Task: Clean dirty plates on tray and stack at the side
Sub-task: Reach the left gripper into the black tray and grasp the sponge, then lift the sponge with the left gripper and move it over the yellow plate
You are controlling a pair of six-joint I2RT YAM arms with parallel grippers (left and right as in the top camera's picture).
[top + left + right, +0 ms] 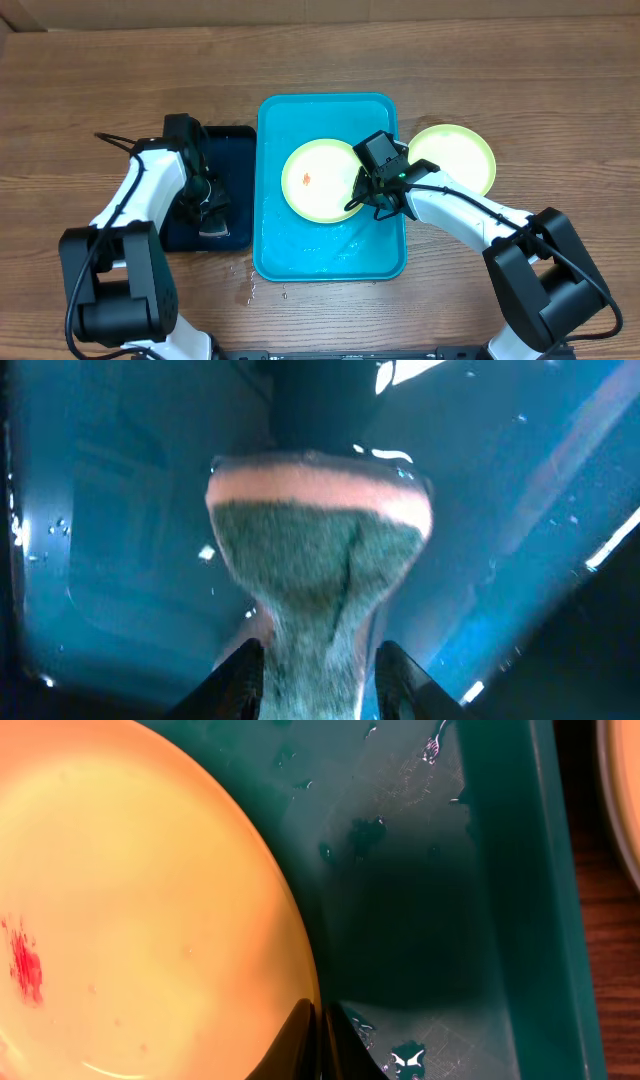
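A light green plate (318,180) with a small red smear lies in the turquoise tray (300,255). My right gripper (362,200) is shut on its right rim. In the right wrist view the fingers (318,1025) pinch the plate's edge (150,900) above the wet tray floor (500,920). A second light green plate (455,155) lies on the table right of the tray. No blue plate is in view. My left gripper (212,215) is over the black tray (230,150), closing on a sponge (320,550) with a green scouring face; its fingers (315,655) squeeze it.
The black tray stands against the turquoise tray's left side and shows wet in the left wrist view (120,510). Water pools on the turquoise tray floor. Drops lie on the wooden table (250,285) by the tray's front left corner.
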